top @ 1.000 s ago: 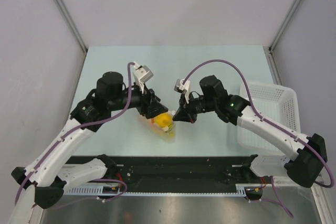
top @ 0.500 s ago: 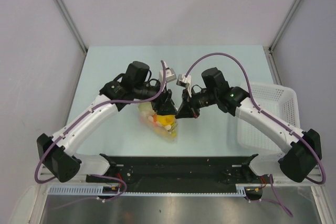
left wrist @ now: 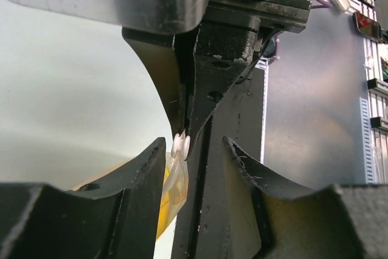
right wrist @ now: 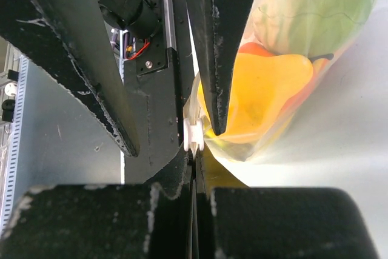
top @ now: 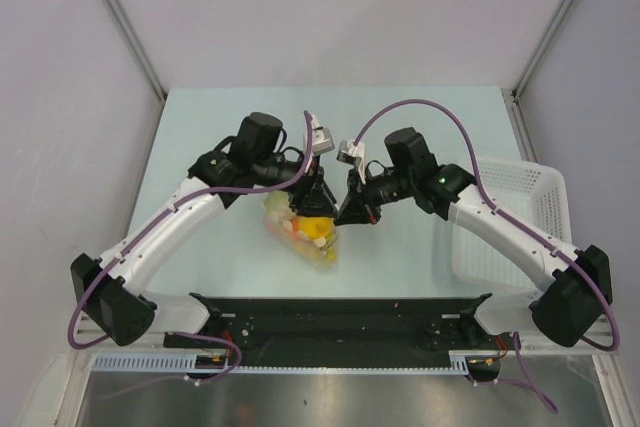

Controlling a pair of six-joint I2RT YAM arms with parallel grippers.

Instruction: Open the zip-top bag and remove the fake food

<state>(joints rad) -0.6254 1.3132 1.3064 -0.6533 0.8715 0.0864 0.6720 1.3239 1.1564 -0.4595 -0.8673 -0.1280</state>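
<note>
Left gripper (left wrist: 193,145): fingers spread, one on either side of the white zip strip (left wrist: 180,144), not pinching it. Zip-top bag (top: 306,234) sits mid-table (top: 220,117), its zip edge at the two grippers. Inside it: green cabbage (right wrist: 315,7), yellow fruit (right wrist: 260,86), orange piece (right wrist: 257,48). Right gripper (right wrist: 194,153): clamped tight on the strip. White perforated basket (top: 540,187) at far right, well apart.

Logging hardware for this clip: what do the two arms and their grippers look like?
The left arm and right arm share white links, black joints and bases, and a looping purple cable. Each wrist bears a small grey camera. Fingers are matte black, curved and scuffed.
</note>
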